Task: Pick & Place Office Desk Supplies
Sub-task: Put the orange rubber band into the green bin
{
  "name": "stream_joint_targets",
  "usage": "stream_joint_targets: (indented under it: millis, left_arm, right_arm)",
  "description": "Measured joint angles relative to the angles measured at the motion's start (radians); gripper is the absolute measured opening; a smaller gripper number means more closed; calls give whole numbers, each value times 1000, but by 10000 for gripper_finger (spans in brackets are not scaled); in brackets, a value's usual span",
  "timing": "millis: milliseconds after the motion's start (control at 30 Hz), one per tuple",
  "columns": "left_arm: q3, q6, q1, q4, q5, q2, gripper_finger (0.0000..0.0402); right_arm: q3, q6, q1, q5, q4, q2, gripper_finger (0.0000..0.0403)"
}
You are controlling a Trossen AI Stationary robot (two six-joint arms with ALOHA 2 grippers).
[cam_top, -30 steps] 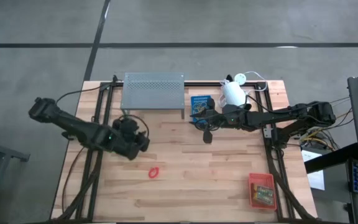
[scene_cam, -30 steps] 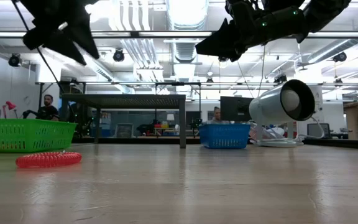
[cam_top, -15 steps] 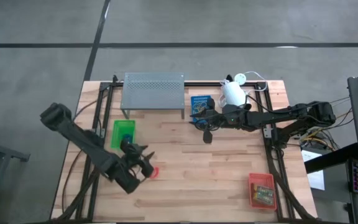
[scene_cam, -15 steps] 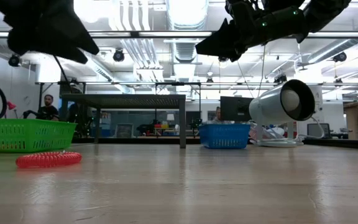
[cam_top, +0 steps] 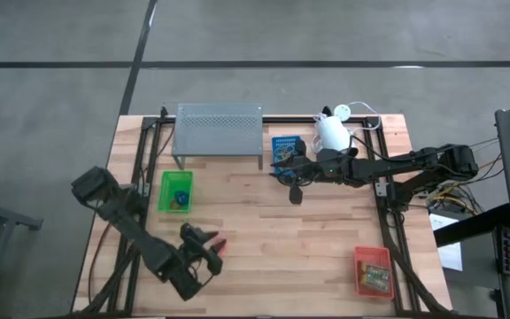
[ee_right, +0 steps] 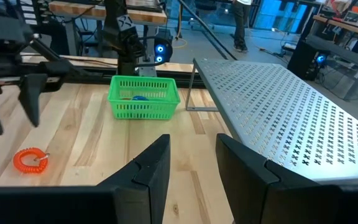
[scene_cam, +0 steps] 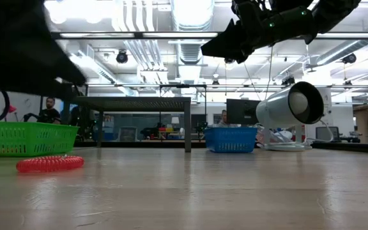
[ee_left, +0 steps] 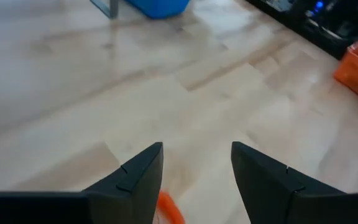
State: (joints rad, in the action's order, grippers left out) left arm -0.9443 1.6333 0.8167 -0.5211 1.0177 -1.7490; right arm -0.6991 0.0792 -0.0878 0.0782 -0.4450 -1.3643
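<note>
A small red coiled loop (cam_top: pixel 220 244) lies flat on the wooden table near the front. My left gripper (cam_top: pixel 209 248) hangs open just above it and beside it. In the left wrist view the loop (ee_left: pixel 169 211) peeks out low between the two fingers, and I see no touch. The loop also shows in the low view (scene_cam: pixel 50 163) and the right wrist view (ee_right: pixel 30 160). A green tray (cam_top: pixel 175 190) with a blue item inside stands behind it. My right gripper (cam_top: pixel 294 191) waits open above the table's middle right, nothing between its fingers.
A grey perforated shelf (cam_top: pixel 220 133) stands at the far edge, with a blue tray (cam_top: pixel 286 149) and a white lamp (cam_top: pixel 333 131) to its right. A red-orange tray (cam_top: pixel 372 270) holding small boxes sits at the near right corner. Bare wood lies in between.
My left gripper has swung from above the green tray toward the table's near edge and down, tipping up nearer to level, and now hangs over the red loop. The green tray has come into view behind it. The loop has not moved.
</note>
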Motion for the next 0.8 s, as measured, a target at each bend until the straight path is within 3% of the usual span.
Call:
stream_joint_targets:
  millis: [267, 800]
  left_arm:
    - [0, 4, 143, 51, 4, -37, 191]
    - [0, -184, 146, 179, 15, -200, 191]
  right_arm:
    - [0, 0, 0, 0, 0, 0, 127]
    - [0, 0, 0, 0, 0, 0, 127]
